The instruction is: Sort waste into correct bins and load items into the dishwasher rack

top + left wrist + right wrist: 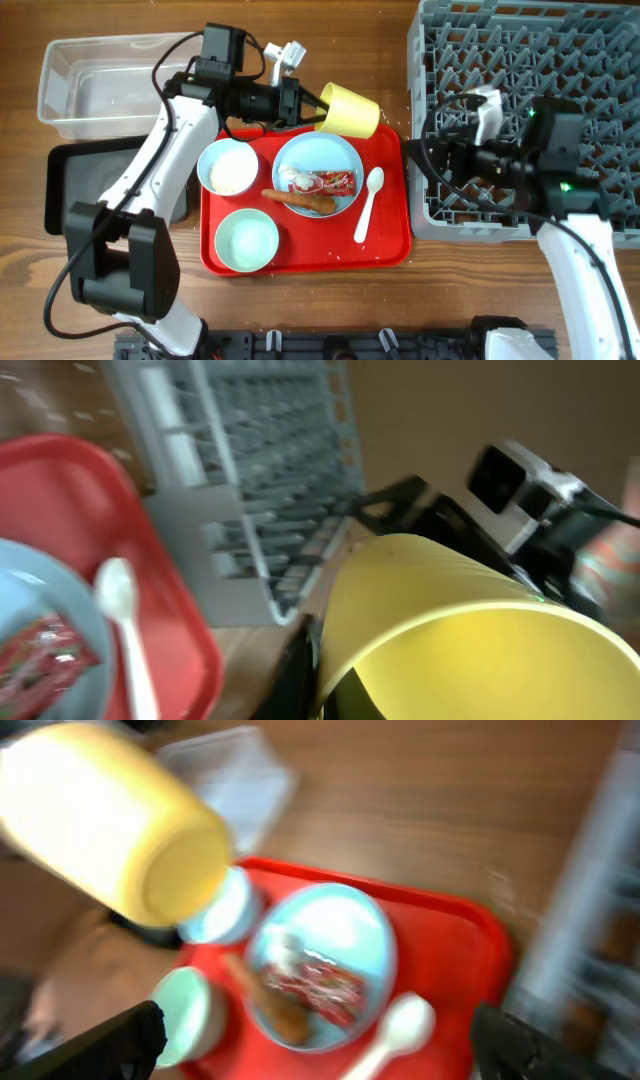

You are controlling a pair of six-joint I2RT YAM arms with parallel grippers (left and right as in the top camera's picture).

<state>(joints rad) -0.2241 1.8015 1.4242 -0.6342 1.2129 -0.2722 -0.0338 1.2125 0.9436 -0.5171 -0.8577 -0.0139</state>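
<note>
Pinching yellow cup (350, 110) in left fingers (308, 100), right fingers (100, 1045) wide

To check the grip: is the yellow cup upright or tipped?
Tipped: the yellow cup is held sideways by the left gripper, base toward the rack.

1 yellow cup (350, 110), 1 white plastic spoon (369, 203), 1 light-blue plate (340, 158) and 2 small bowls: 1 pale blue bowl (202, 166), 1 pale green bowl (247, 241). Waste: 1 carrot piece (300, 199), 1 red snack wrapper (336, 182), 1 white paper scrap (297, 178). 1 red tray (385, 250), 1 clear tub (100, 85), 1 black tray (60, 190), 1 grey dishwasher rack (520, 40).
</note>
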